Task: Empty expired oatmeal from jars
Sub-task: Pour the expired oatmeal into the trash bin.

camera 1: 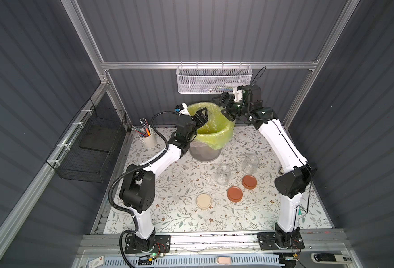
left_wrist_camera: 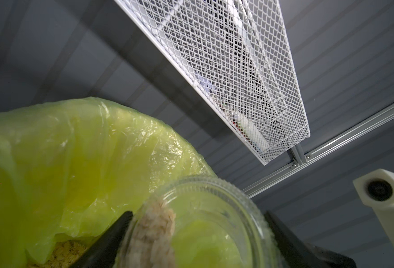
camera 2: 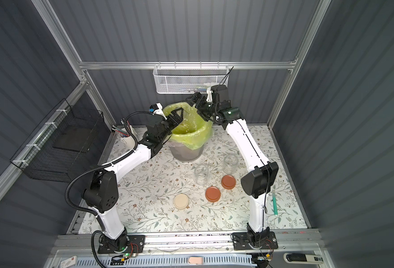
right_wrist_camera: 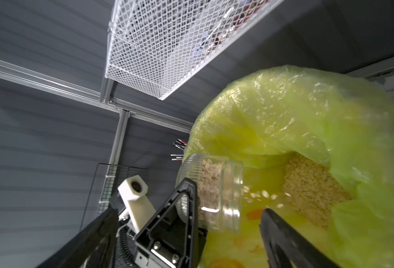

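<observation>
My left gripper (camera 1: pixel 201 117) is shut on a clear glass jar (left_wrist_camera: pixel 216 204), tipped mouth-first over the grey bin (camera 1: pixel 205 152) lined with a yellow-green bag (camera 1: pixel 222 133). In the right wrist view this jar (right_wrist_camera: pixel 216 185) lies on its side with oatmeal (right_wrist_camera: pixel 208 183) inside, and loose flakes fall onto the oatmeal pile (right_wrist_camera: pixel 307 188) in the bag. My right gripper (camera 1: pixel 226 108) stands open at the bin's far right rim, holding nothing. Two empty jars (camera 1: pixel 223 174) (camera 1: pixel 251 163) stand upright on the table. Beside them lie two brown lids (camera 1: pixel 235 194) (camera 1: pixel 249 182) and a cream lid (camera 1: pixel 204 201).
A white pen cup (camera 1: pixel 147 138) stands left of the bin, behind my left arm. A white mesh basket (camera 1: pixel 214 79) hangs on the back rail just above my right gripper. A black wire basket (camera 1: pixel 91 143) hangs on the left wall. A teal pen (camera 2: pixel 274 204) lies at the right edge.
</observation>
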Available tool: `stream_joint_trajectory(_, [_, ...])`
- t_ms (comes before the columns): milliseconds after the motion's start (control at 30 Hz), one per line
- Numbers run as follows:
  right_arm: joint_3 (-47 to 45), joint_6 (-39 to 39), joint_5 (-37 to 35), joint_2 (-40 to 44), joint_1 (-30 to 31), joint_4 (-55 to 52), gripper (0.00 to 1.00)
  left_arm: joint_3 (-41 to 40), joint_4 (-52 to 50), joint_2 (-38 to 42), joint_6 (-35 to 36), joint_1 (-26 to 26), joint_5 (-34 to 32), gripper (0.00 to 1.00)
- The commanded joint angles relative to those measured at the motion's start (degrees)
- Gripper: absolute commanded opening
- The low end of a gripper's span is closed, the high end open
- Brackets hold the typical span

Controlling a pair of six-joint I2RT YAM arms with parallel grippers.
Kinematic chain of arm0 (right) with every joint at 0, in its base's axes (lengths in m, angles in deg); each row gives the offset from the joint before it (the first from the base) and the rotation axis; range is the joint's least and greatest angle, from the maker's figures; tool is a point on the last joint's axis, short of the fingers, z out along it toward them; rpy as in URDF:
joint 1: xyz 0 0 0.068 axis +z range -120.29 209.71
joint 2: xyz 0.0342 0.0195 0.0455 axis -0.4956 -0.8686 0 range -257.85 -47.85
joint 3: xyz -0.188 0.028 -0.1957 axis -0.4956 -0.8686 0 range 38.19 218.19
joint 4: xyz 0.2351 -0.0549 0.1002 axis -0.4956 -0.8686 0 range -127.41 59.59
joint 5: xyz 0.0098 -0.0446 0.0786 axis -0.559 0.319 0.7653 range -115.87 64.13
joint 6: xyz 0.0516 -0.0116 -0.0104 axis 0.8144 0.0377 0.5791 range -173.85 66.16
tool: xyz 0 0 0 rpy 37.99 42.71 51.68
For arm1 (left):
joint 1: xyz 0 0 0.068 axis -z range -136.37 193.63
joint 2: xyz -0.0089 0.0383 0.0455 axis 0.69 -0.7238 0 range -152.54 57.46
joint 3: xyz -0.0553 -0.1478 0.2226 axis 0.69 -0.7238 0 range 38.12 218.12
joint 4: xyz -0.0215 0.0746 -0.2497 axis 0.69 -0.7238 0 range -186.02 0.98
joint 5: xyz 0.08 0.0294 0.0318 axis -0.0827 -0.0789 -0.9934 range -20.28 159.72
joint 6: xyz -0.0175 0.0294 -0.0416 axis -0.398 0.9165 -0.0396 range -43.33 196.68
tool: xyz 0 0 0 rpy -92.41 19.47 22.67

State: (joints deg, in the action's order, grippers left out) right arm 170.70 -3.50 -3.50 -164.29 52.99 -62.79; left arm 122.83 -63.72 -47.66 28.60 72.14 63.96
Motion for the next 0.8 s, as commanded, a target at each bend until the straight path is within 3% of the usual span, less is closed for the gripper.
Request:
stream_joint_trajectory(0, [2.09, -11.16, 0.26, -0.83, 0.0, -6.45, 0.96, 1.66, -0.34, 3.38, 2.77, -0.26, 1.48, 0.07])
stream_joint_trajectory(133, [2.42, -20.34, 1.03, 0.6, 0.0, -4.28, 0.98, 3.69, -4.75, 3.29, 7.0, -0.3, 3.99, 0.08])
stream_joint_trajectory(333, [4.41, -27.07, 0.39, 0.73, -0.57, -8.03, 0.96, 3.91, -6.34, 3.79, 10.4, -0.48, 4.35, 0.09])
stream_joint_trajectory(467, [3.59, -31.75, -2.49, 0.85, -0.54, -9.36, 0.89, 5.38, -8.51, 3.52, 12.81, -0.56, 4.49, 0.08])
stream_joint_trajectory(767, [-2.56, -32.75, -6.67, 3.98, -0.54, -3.46, 0.88, 9.42, -11.52, 1.79, 17.01, -0.57, 3.48, 0.08])
